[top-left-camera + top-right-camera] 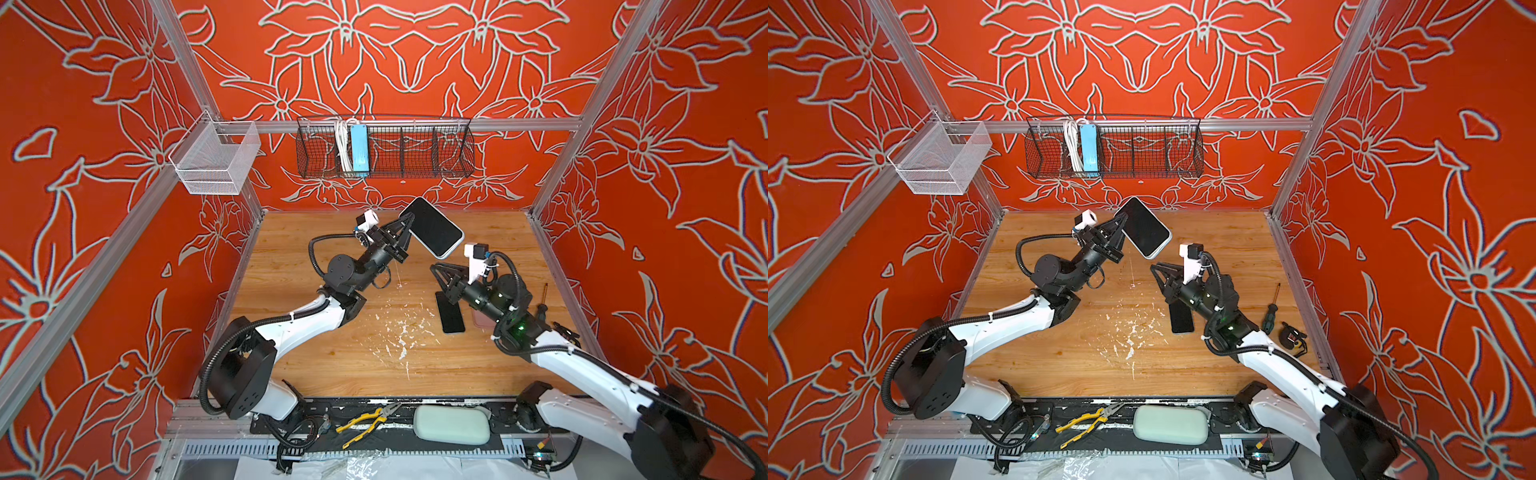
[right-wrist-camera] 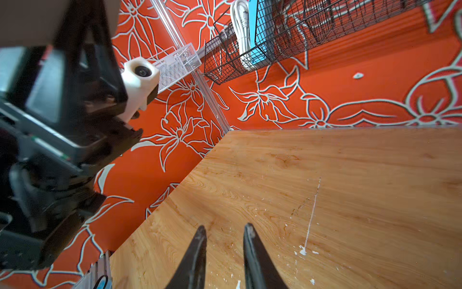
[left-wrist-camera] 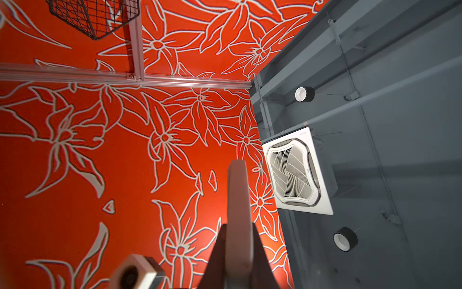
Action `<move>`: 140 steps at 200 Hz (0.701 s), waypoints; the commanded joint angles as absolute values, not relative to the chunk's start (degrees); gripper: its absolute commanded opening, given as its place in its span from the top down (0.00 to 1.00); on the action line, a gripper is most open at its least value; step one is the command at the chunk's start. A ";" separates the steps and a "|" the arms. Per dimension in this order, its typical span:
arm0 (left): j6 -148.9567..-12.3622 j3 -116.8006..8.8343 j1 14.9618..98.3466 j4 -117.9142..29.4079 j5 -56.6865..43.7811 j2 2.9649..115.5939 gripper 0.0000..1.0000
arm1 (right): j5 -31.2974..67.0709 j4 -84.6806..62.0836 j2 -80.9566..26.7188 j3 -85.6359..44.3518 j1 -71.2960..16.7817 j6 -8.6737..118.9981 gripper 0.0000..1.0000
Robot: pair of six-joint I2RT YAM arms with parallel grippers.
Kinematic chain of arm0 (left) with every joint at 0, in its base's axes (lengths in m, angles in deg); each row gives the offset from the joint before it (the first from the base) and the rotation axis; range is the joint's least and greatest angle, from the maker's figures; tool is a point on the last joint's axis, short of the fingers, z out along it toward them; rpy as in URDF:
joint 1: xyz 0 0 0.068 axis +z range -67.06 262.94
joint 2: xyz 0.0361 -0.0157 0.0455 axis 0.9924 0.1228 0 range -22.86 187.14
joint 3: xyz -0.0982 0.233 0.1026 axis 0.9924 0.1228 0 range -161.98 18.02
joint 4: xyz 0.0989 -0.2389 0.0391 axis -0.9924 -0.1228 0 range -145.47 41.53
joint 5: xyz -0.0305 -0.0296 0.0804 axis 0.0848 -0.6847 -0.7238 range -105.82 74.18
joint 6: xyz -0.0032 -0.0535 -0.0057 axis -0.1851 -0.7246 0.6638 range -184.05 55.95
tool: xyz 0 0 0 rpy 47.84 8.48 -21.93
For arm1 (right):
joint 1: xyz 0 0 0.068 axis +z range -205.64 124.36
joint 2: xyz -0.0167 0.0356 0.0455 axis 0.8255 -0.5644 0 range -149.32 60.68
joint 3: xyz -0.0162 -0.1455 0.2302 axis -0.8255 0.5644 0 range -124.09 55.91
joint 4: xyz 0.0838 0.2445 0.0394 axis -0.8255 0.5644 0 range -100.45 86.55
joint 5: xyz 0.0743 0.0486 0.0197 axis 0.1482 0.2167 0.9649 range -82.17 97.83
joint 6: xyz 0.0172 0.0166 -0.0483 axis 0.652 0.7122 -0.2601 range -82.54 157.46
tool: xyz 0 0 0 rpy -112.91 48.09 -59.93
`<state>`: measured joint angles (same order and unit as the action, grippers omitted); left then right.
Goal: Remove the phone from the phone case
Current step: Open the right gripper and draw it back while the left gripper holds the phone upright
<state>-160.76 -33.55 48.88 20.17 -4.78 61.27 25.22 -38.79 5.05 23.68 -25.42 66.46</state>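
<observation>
Top views: left gripper (image 1: 409, 226) clenched on raised phone (image 1: 434, 228).
Right gripper (image 2: 225, 227) parted, empty, above wooden table (image 2: 350, 175).

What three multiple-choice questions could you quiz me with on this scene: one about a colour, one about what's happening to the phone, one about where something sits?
1. What colour are the handles of the pliers?
A yellow
B red
C green

2. The pale-rimmed phone is:
A lying beside the pliers
B gripped in the left hand, raised above the table
C lying flat on the table

3. Where is the blue power strip?
A on the table
B in the left hand
C in the black wire basket on the back wall

Answers:
1 A: both top views show yellow handles at the front edge.
2 B: the hand pinches the phone's edge, holding it tilted in the air.
3 C: it stands upright behind the basket's mesh.
</observation>
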 commanded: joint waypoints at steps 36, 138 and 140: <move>-143.76 -37.18 56.91 3.45 12.25 58.38 1.00 | 40.88 -14.27 11.37 15.92 -33.75 63.30 0.50; -96.25 -59.71 66.19 -51.36 37.88 59.72 1.00 | 51.74 10.54 -3.50 -7.85 -36.63 42.43 0.02; -96.07 -59.75 66.45 -51.04 38.65 59.81 1.00 | 51.88 10.95 -3.81 -8.24 -36.61 41.91 0.02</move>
<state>-108.78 -56.39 64.07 -41.64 29.50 59.74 49.40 1.37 -1.71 -3.14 -36.46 50.92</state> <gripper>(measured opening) 0.104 0.971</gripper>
